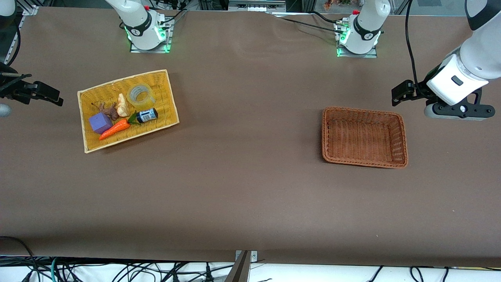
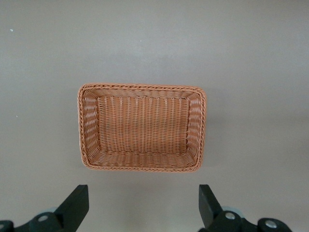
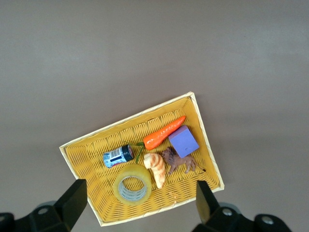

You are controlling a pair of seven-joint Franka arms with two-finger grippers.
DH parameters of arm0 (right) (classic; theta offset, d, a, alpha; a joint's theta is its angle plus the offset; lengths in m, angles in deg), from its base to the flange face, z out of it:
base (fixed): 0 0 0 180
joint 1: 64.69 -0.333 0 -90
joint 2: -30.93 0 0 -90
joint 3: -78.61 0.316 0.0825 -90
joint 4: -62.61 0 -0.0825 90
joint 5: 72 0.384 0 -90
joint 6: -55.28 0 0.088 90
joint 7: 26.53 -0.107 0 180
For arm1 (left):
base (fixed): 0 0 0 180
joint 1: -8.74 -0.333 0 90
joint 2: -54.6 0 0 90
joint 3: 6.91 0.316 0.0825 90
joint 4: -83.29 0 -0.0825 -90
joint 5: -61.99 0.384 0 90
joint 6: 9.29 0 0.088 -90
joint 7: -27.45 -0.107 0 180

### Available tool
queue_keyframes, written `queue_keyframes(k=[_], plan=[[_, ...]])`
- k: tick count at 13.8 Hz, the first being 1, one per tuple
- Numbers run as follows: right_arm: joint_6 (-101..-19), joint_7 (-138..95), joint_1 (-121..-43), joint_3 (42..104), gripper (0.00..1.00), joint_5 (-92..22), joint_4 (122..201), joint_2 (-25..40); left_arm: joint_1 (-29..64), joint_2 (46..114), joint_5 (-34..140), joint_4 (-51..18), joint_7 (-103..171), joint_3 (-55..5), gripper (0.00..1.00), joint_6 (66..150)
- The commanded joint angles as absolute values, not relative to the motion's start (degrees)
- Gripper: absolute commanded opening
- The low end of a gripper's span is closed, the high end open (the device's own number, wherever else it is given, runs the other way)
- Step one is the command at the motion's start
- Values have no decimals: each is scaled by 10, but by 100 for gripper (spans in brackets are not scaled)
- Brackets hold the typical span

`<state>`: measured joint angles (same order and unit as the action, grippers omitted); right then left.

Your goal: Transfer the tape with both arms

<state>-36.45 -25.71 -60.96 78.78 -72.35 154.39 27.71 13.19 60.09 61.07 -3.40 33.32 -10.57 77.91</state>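
Tape in basket, hands (both open) empty

Found no text that could be read. Noted a blue-and-white label on the small dark bottle in the yellow basket, its print too small to make out. Noted round marks on both arm bases, also not legible.
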Motion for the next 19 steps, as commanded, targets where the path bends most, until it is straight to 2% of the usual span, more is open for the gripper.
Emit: queue_keyframes(k=[1,19], plan=[[-359,-250,-606,793,100,-727,1536,277,131,603,623,-19,325,-107,100,767],[-359,-249,-605,793,100,-726,1535,273,133,607,625,-8,326,-107,100,768]])
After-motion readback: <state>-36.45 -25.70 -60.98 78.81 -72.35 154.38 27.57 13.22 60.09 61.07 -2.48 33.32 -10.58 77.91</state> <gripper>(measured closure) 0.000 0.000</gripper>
